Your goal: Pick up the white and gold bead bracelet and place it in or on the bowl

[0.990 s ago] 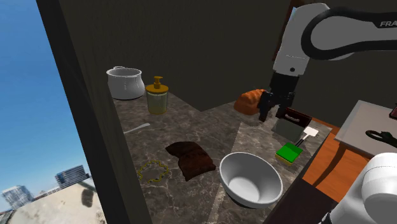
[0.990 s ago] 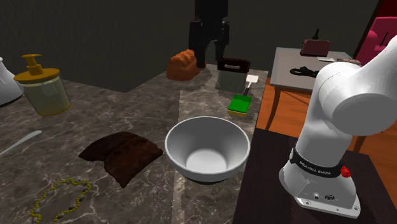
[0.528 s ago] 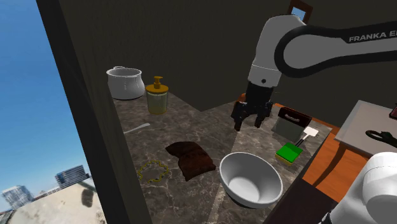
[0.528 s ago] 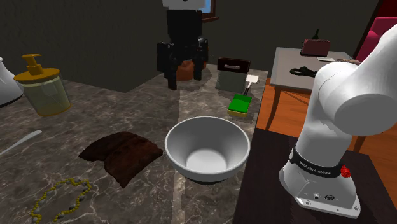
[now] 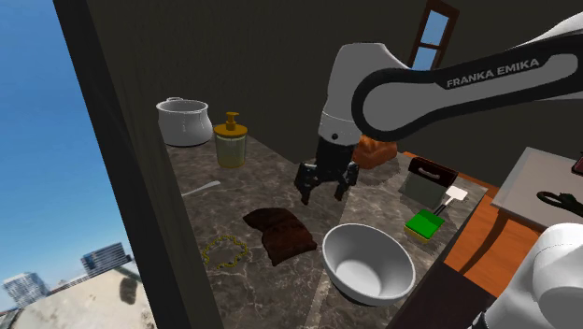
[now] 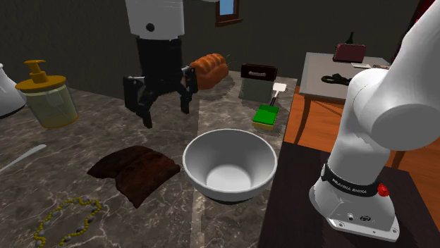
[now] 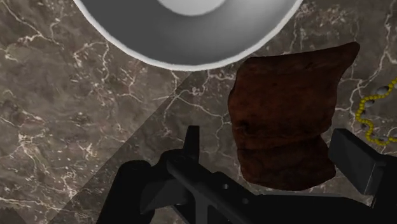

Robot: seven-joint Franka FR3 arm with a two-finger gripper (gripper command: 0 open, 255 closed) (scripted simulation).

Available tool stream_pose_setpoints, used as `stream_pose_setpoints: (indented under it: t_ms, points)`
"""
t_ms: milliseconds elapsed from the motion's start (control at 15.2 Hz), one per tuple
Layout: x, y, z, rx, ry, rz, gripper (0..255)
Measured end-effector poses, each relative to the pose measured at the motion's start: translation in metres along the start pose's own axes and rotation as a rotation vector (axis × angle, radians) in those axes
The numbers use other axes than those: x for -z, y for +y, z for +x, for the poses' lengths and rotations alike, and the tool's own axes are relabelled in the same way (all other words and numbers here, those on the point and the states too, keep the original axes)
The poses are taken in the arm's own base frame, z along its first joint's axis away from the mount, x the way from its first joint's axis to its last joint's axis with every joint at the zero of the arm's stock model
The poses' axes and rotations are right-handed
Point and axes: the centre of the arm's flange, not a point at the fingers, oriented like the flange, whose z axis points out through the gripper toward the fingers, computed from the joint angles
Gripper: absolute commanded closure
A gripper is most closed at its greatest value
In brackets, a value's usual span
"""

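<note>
The black gripper [image 5: 322, 194] hangs above the marble counter [image 5: 266, 178], fingers spread, holding nothing. A yellow bead bracelet [image 5: 225, 250] lies just beside a brown cloth [image 5: 280, 234], which sits between it and the white bowl [image 5: 369, 266].

**A household kitchen, seen across its worktop**
A dark marble counter [image 5: 280, 182] carried a white pot [image 5: 183, 121], a soap dispenser [image 5: 231, 142], a bowl [image 5: 368, 264], a green sponge [image 5: 425, 225] and a loaf of bread [image 6: 209, 69]. Orange wood flooring [image 5: 486, 234] lay beyond its edge, and city towers [image 5: 103, 257] stood under blue sky at the shoulder view's left.
</note>
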Motion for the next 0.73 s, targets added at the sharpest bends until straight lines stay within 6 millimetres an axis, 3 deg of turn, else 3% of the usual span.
stream_pose_setpoints:
  t_ms: [726]
  points:
    - [-0.063, -0.129, 0.032, -0.085, 0.044, 0.0, 0]
